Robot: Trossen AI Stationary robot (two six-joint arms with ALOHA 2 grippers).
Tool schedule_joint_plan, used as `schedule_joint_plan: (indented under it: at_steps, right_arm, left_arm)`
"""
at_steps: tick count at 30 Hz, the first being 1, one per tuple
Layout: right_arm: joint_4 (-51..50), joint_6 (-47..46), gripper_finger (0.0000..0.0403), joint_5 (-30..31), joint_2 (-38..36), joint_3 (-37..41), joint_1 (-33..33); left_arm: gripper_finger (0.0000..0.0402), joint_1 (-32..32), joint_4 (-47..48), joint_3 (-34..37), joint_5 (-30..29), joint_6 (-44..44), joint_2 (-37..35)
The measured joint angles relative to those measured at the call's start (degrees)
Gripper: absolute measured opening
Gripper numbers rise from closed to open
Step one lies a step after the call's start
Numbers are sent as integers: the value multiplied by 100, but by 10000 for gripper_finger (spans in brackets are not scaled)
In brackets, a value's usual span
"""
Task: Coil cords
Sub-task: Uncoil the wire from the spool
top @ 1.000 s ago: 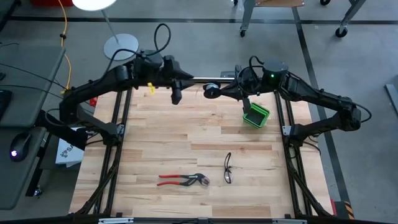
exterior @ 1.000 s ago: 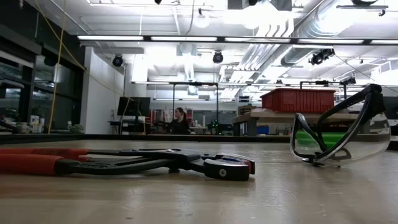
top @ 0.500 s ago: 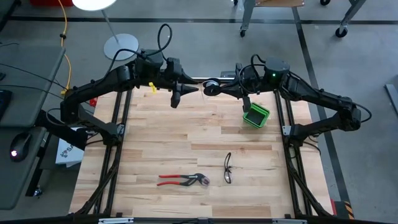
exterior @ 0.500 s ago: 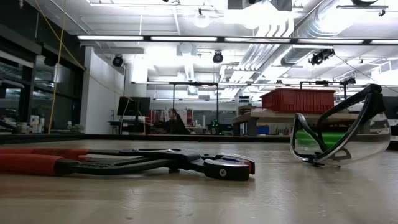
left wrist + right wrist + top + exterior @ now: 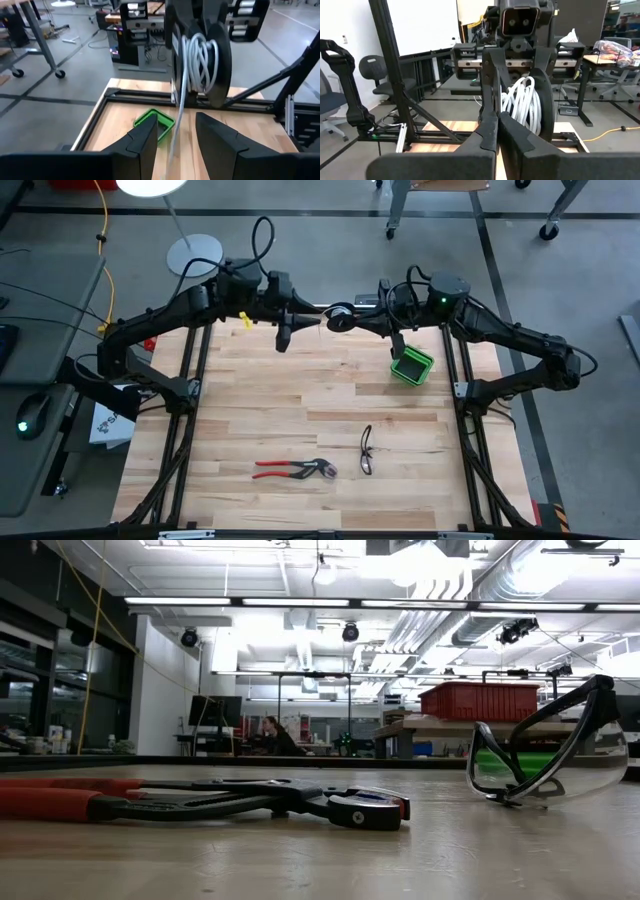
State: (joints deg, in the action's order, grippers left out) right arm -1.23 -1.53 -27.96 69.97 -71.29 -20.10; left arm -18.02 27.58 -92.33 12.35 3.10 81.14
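While both arms are raised over the far edge of the table, the spool is gripped between them by the right gripper, whose fingers are pressed against the black spool in the right wrist view. White cord is seen wound in several loops around the spool, and one strand hangs from it between the fingers of the left gripper; these are spread, and whether the strand is touched by them cannot be told. The left gripper is held just beside the spool. A green bin sits near the right arm, while pliers and safety glasses lie apart on the near part of the table
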Motion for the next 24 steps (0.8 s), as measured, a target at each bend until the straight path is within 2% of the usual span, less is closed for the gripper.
schedule_joint_plan:
  at_steps: [11,14,19,24]
  right_arm:
    - [273,-124,0,-208,0,0,0]
    - [255,-163,0,-225,0,0,0]
    - [242,-148,0,-225,0,0,-2]
    - [230,-216,0,-225,0,0,-2]
  left_arm:
    - [124,0,-217,4,25,-49,238]
    - [96,2,-180,4,-147,-51,213]
    - [12,2,-199,4,-150,-49,72]
    - [3,4,-179,4,-100,-194,68]
